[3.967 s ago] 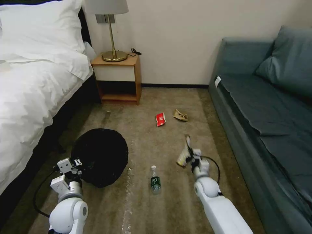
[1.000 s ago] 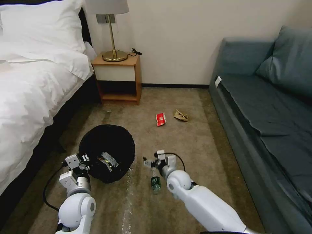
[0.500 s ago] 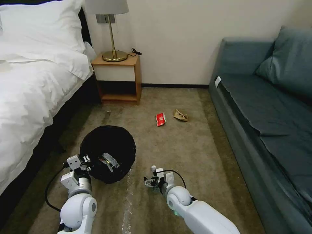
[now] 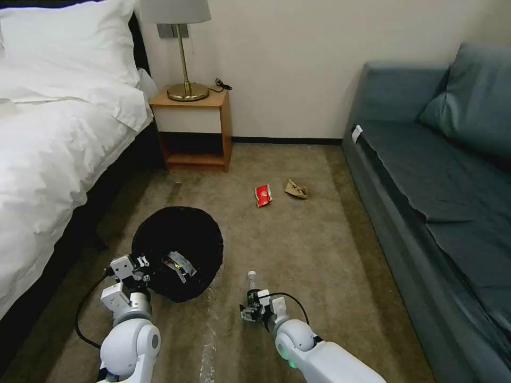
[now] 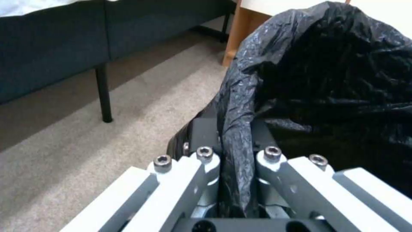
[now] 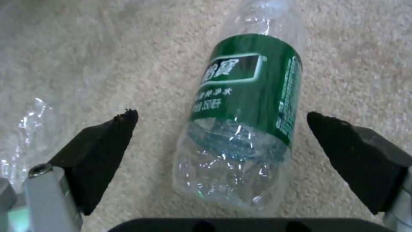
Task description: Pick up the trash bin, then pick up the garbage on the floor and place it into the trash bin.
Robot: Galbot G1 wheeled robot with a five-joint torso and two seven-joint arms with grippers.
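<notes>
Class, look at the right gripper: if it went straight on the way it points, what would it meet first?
Most likely the bottle. The right gripper is open, a finger either side of it, pointing down at the carpet; the gap left is hard to judge.

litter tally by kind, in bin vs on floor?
Wrapper in the trash bin: 1
Bottle on floor, between open right gripper fingers: 1
Red packet on floor: 1
Brown paper on floor: 1
Total: 4
</notes>
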